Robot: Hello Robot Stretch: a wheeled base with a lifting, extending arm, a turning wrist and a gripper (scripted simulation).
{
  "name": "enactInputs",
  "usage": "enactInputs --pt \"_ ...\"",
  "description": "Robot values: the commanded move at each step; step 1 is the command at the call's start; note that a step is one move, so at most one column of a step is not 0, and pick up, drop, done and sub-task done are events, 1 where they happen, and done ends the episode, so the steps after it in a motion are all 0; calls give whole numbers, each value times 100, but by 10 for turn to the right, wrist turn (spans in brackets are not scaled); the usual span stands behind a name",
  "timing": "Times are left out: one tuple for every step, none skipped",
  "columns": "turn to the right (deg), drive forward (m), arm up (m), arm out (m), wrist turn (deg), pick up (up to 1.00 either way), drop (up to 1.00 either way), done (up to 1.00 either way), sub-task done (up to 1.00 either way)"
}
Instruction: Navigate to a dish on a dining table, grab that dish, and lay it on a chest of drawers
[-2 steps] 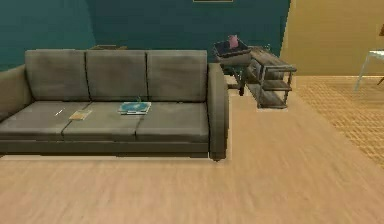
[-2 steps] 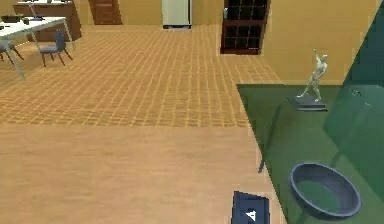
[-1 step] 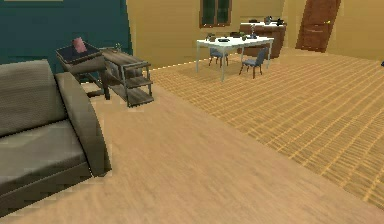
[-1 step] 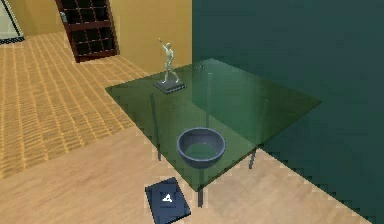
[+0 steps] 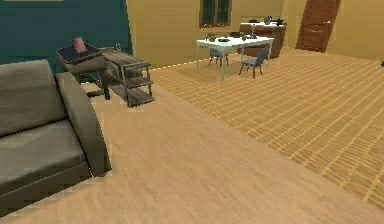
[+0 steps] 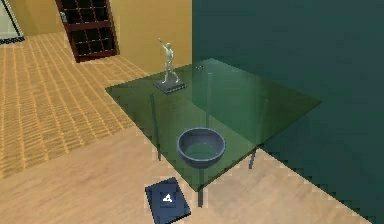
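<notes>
Far across the room in the forward view stands a white dining table with small dark things on its top, too small to name. Two blue-grey chairs are drawn up to it. In the arm side view a dark blue-grey bowl sits near the front corner of a green glass table. A small pale statue of a figure stands at that table's far left corner.
A grey sofa takes up the forward view's left. Past it are a dark side table with a red thing and a low shelf cart. A brown door and a dark counter lie far off. A dark flat thing in the arm side view is my own wrist.
</notes>
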Motion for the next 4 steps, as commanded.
enactInputs --pt "0 0 38 0 0 0 0 0 0" --pt "0 0 0 28 0 0 0 0 0" --pt "0 0 0 0 450 0 0 0 0" --pt "0 0 0 0 450 0 0 0 0"
